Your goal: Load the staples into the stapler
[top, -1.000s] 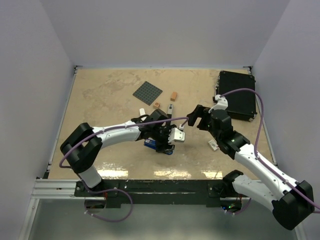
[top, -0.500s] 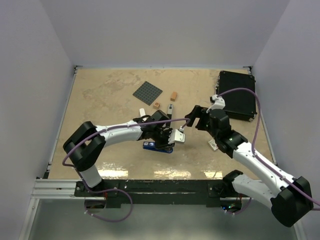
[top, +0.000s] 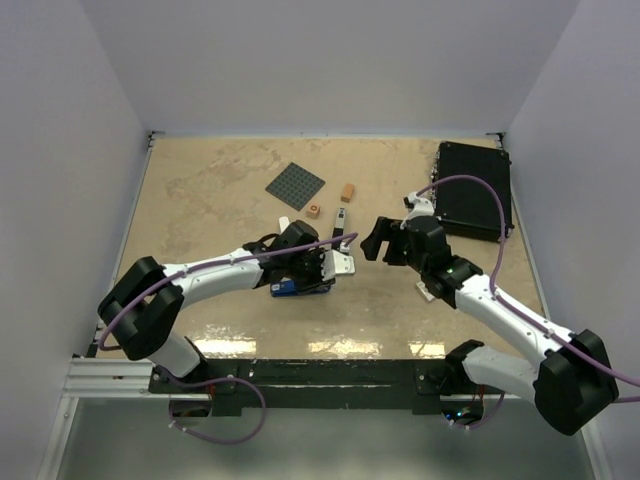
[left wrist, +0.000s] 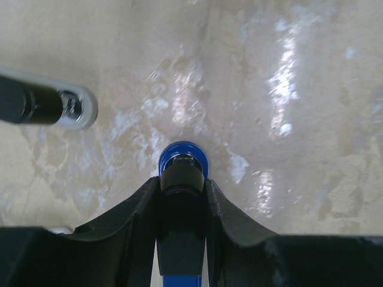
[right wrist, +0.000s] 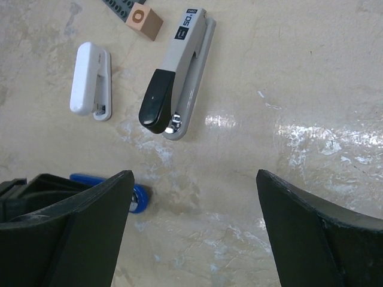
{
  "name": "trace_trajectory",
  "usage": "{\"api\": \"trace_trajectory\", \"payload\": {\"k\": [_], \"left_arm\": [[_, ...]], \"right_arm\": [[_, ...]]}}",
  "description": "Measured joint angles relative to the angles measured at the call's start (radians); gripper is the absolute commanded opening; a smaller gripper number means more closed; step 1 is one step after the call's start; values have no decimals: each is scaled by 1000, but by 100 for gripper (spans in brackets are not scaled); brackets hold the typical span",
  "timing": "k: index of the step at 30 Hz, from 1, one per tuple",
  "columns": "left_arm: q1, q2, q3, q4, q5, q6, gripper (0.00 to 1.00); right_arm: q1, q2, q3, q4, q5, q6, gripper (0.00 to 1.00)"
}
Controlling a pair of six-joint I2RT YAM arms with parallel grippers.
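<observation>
Whitish staples box [top: 426, 291] lies on the table [top: 200, 190], tucked beside my R forearm. Blue stapler [left wrist: 184, 160] is pinched in my L gripper [left wrist: 182, 186], fingers tight on its sides. R gripper [right wrist: 194, 179] hangs spread wide, nothing in it, near grey stapler [right wrist: 179, 72] & white stapler [right wrist: 90, 81].

Beige marbled table [top: 210, 200]. On it:
- grey studded plate [top: 296, 186], far centre
- plain orange block [top: 347, 192]
- orange block with ring mark [right wrist: 144, 20]
- grey-black stapler [right wrist: 178, 75], with white stapler [right wrist: 91, 79] beside it
- black case [top: 474, 190], far right
- small whitish box [top: 427, 291], near right
</observation>
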Motion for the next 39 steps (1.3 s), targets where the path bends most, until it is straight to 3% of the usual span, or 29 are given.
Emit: {"api": "trace_trajectory", "payload": {"k": [5, 7, 8, 10, 12, 16, 19, 30, 39], "left_arm": [[19, 19, 0, -47, -129, 3, 2], [19, 22, 0, -67, -157, 4, 17], [19, 22, 0, -70, -161, 4, 31], [19, 23, 0, -72, -163, 4, 48], [19, 24, 3, -77, -160, 0, 57], [19, 34, 6, -108, -154, 0, 87], [19, 24, 6, -114, -148, -8, 100], [19, -343, -50, 51, -150, -78, 100], [19, -480, -106, 166, -218, -116, 100]], "right_arm": [[0, -2, 2, -58, 59, 11, 90], [0, 0, 14, -126, 116, 23, 95], [-1, 2, 23, -158, 139, 31, 98], [-10, 24, 60, -246, 204, 53, 98], [-22, 53, 89, -314, 250, 72, 99], [-49, 91, 100, -414, 303, 102, 98], [-89, 105, 100, -460, 306, 118, 98], [-243, 119, 28, -480, 262, 182, 98], [-294, 140, -10, -485, 247, 291, 95]]}}
